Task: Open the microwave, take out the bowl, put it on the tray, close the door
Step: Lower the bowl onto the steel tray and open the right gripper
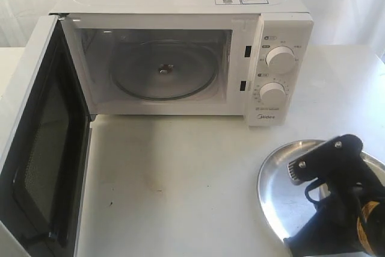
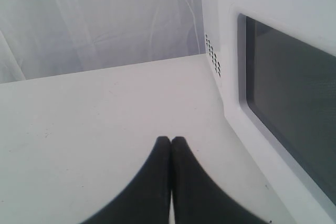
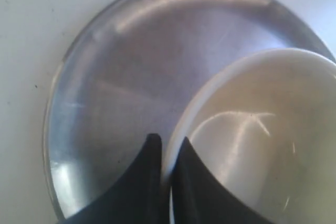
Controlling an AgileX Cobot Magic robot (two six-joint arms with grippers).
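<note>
Bowl (image 3: 262, 129), rim in right hand (image 3: 168, 139), seemingly on tray (image 3: 131, 66)

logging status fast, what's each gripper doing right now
Left gripper: shut, empty, beside the door.
Right gripper: shut on the bowl rim, at the tray.

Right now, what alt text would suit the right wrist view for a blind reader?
The right hand pinches the rim of a cream bowl, one finger inside and one outside, over a shiny silver tray on a white table.

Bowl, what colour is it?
Creamy white; the bowl shows best in the right wrist view.
</note>
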